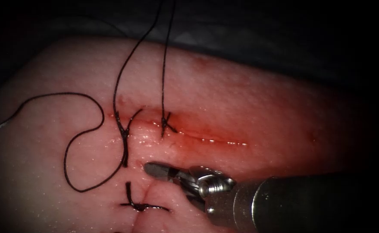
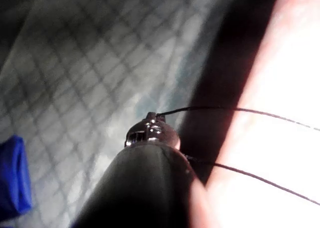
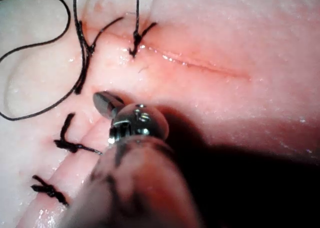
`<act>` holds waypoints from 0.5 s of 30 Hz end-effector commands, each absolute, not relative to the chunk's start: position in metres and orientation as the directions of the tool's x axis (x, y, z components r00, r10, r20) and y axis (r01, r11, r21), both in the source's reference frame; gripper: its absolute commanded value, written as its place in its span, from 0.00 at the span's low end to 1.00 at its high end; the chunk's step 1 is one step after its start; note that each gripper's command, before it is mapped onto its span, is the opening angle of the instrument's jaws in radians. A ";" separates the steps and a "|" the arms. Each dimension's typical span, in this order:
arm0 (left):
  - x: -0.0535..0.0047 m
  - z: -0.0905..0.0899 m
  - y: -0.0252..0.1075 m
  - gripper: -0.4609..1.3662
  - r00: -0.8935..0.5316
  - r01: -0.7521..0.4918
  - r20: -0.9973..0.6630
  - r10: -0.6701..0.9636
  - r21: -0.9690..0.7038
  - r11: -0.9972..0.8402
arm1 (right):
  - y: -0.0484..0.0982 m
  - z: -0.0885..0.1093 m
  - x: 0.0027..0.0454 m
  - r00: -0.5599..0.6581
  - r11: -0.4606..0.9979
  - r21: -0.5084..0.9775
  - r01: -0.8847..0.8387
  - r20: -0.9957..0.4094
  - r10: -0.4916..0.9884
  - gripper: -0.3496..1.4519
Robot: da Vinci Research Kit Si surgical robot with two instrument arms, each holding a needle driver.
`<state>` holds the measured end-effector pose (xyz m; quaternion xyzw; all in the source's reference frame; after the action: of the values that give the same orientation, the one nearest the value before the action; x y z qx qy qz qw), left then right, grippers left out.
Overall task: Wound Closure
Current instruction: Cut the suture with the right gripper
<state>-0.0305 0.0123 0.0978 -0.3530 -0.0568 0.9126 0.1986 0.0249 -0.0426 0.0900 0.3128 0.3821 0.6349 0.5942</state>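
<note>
**Right gripper empty near the cut**

Your right gripper (image 1: 157, 169) has its jaws together on nothing, pointing left, just near of the cut (image 1: 185, 131) that runs left to right on the tissue (image 1: 262, 103). Two thread (image 1: 165, 60) strands rise far. Your left gripper (image 2: 150, 130): I cannot tell. The needle I cannot see.

Gridded drape (image 2: 100, 62), tissue (image 1: 249, 99) on it (pale)

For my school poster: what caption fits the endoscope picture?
The right hand rests by the stitched cut in the tissue, holding nothing, while thread loops left.
</note>
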 end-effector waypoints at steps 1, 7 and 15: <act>-0.0305 0.097 0.012 0.06 -0.676 -0.313 -0.621 0.397 -0.246 -0.918 | -0.043 0.090 0.0249 -0.093 0.018 0.859 -0.511 -0.076 0.993 0.00; -0.0301 0.095 0.012 0.06 -0.680 -0.295 -0.622 0.388 -0.253 -0.922 | -0.042 0.090 0.0247 -0.120 0.032 0.869 -0.494 -0.104 0.987 0.00; -0.0290 0.090 0.012 0.06 -0.680 -0.293 -0.631 0.374 -0.233 -0.927 | -0.042 0.089 0.0236 -0.081 0.156 0.832 -0.533 -0.234 0.969 0.01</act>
<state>-0.0289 0.0124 0.0902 -0.3554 -0.0539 0.9154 0.1814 0.0235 -0.0422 0.0893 0.2543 0.4294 0.5962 0.6289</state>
